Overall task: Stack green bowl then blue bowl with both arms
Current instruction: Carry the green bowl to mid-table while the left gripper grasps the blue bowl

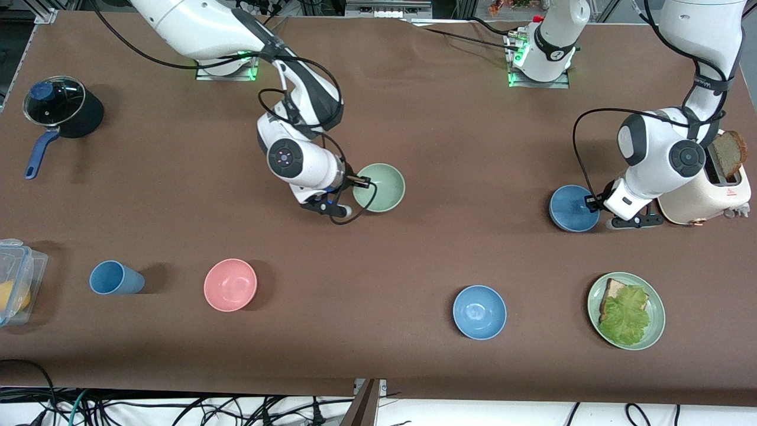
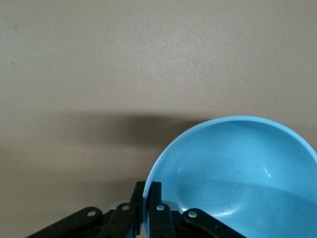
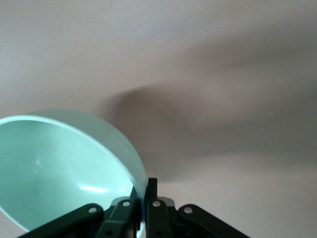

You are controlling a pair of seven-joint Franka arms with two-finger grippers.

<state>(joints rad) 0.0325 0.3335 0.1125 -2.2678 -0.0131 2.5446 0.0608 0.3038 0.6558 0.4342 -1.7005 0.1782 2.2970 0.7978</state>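
My right gripper (image 1: 362, 181) is shut on the rim of the pale green bowl (image 1: 381, 188) over the middle of the table. In the right wrist view the fingers (image 3: 157, 196) pinch the bowl's wall (image 3: 64, 168), and the bowl's shadow falls apart from it on the table. My left gripper (image 1: 591, 203) is shut on the rim of the muted blue bowl (image 1: 571, 208), beside the toaster. In the left wrist view the fingers (image 2: 156, 196) clamp that bowl's rim (image 2: 233, 163), one inside and one outside.
A brighter blue bowl (image 1: 479, 312), a pink bowl (image 1: 230, 284) and a blue cup (image 1: 115, 278) stand nearer the front camera. A green plate (image 1: 657, 316) holds bread and lettuce. A toaster (image 1: 704, 198), a lidded pot (image 1: 62, 106) and a plastic box (image 1: 18, 278) stand at the table's ends.
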